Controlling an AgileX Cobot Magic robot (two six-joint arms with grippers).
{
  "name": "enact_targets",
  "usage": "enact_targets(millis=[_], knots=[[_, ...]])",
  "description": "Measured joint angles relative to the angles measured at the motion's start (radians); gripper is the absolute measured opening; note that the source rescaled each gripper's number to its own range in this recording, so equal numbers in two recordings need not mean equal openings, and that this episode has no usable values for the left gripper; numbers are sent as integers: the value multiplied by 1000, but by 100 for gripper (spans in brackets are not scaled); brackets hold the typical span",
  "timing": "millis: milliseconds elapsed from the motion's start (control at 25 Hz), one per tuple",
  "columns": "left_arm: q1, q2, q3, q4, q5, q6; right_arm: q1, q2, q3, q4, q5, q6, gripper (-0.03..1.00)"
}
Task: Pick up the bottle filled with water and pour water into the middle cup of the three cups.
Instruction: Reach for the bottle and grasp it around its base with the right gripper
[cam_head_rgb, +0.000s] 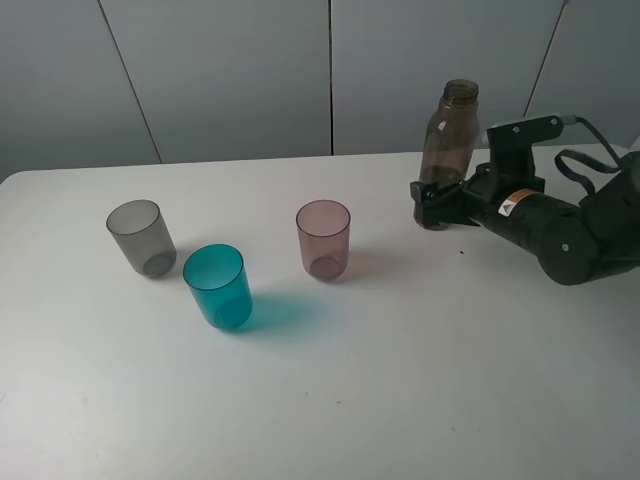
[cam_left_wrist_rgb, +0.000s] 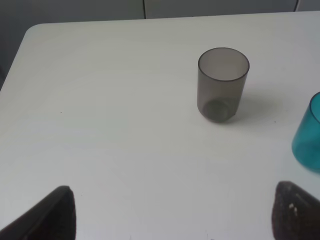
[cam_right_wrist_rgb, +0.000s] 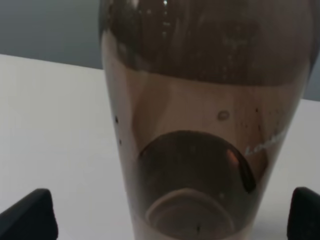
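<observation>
The smoky brown bottle (cam_head_rgb: 448, 150) stands upright at the back right of the table, open at the top, with water in its lower part. My right gripper (cam_head_rgb: 435, 205) is open with its fingers on either side of the bottle's base; in the right wrist view the bottle (cam_right_wrist_rgb: 200, 125) fills the gap between the fingers (cam_right_wrist_rgb: 27, 217), and the left one stands apart from it. The teal middle cup (cam_head_rgb: 218, 287) stands front left, between the grey cup (cam_head_rgb: 142, 237) and the pink-mauve cup (cam_head_rgb: 323, 239). My left gripper (cam_left_wrist_rgb: 175, 215) is open and empty above the table, well short of the grey cup (cam_left_wrist_rgb: 222, 82) and the teal cup (cam_left_wrist_rgb: 307, 135).
The white table (cam_head_rgb: 400, 400) ends at a rounded back left corner (cam_left_wrist_rgb: 35, 30). A grey panelled wall (cam_head_rgb: 230, 70) rises behind it. The right arm's black body and cables (cam_head_rgb: 570, 230) lie at the right edge.
</observation>
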Motion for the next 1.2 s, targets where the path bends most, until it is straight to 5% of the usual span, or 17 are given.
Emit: enact_targets(millis=[1200], knots=[[0, 0, 0, 0, 0, 0, 0, 140, -161, 35, -78, 15, 100]])
